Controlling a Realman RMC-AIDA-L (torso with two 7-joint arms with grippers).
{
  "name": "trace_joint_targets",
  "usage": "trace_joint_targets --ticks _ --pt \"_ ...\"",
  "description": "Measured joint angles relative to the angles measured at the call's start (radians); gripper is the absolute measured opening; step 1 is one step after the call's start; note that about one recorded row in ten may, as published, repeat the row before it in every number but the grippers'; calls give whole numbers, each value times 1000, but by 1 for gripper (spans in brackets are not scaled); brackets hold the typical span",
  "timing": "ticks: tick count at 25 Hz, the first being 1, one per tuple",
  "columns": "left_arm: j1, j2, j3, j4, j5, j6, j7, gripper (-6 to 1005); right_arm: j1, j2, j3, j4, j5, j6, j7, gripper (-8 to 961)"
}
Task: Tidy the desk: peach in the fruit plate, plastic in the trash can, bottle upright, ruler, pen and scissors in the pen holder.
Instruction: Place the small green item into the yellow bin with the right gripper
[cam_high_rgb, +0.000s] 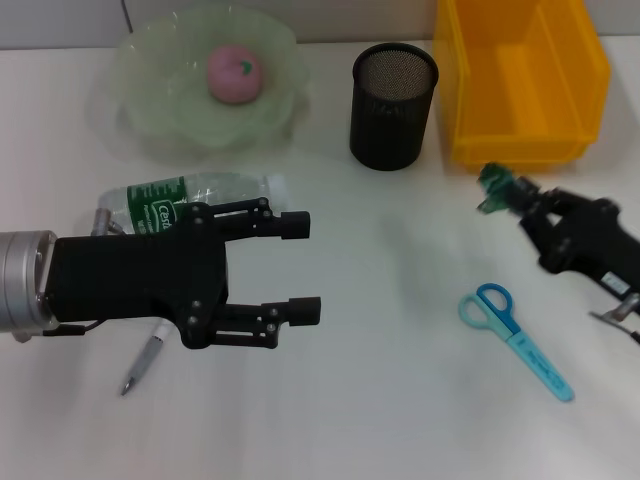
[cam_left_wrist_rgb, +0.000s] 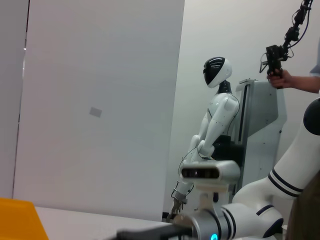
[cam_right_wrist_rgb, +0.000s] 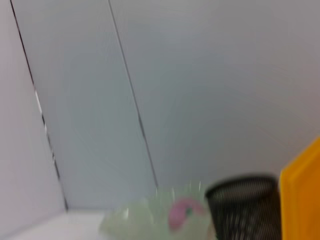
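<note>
The left gripper hangs with its 2 fingers spread wide and empty, the pen just under its body and the lying bottle just behind it. The right gripper pinches a green plastic scrap, with the scissors nearer than it and the yellow bin just beyond. Farthest back stand the pen holder and the fruit plate with the peach.

a white humanoid robot stands beside a grey wall.
</note>
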Motion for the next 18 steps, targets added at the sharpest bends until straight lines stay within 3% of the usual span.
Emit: trace_joint_targets --ticks 5,6,10,15,18 --pt "0 -1 -1 1 0 2 0 798 12 3 148 -9 1 -63 -7 51" --pt "0 -1 -1 2 0 2 0 798 34 2 211 -10 2 -59 -6 51" --pt "0 -2 -1 2 0 7 0 798 85 -1 299 -13 2 -30 -1 52" --pt "1 -3 -1 2 -2 16 0 797 163 -1 331 -39 10 53 -2 51" --pt "5 -3 -1 4 -4 21 0 797 210 -1 332 -39 25 169 -1 50"
